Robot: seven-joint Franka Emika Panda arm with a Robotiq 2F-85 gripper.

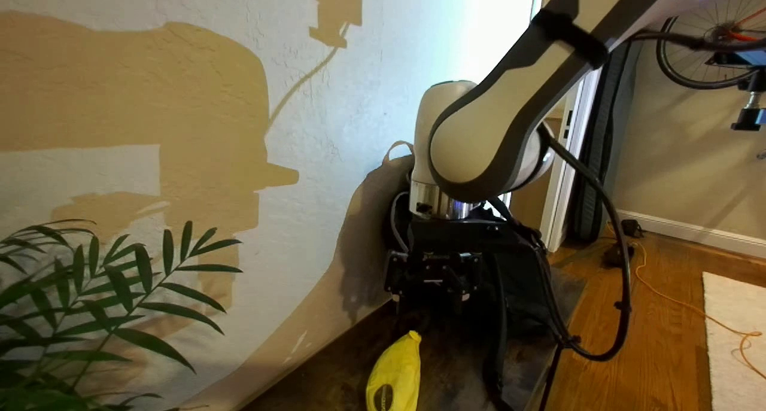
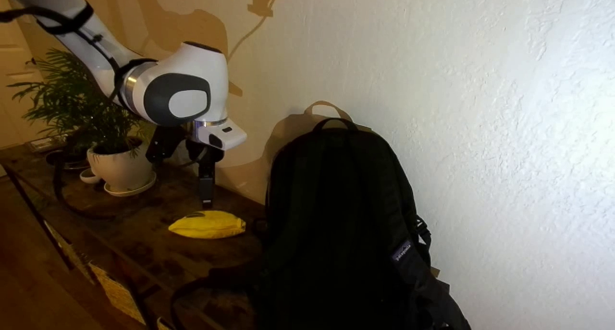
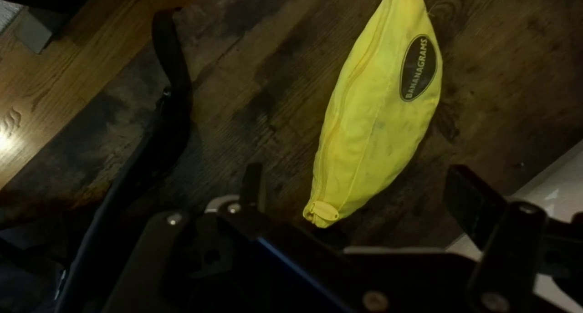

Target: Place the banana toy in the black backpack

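Dark table by a pale wall, banana not yet lifted

The banana lies between plant pot and backpack; the gripper hangs above, jaws wide apart. I'd centre on the banana's thick middle, drop straight and squeeze firmly; cloth probably gives. Wall crowds one side, strap and table edge the other; room looks freer toward the pot.

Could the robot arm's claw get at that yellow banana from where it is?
Probably yes: the gripper hangs open near the banana toy, whose near end shows between the jaws in the wrist view, and nothing visible lies over it.
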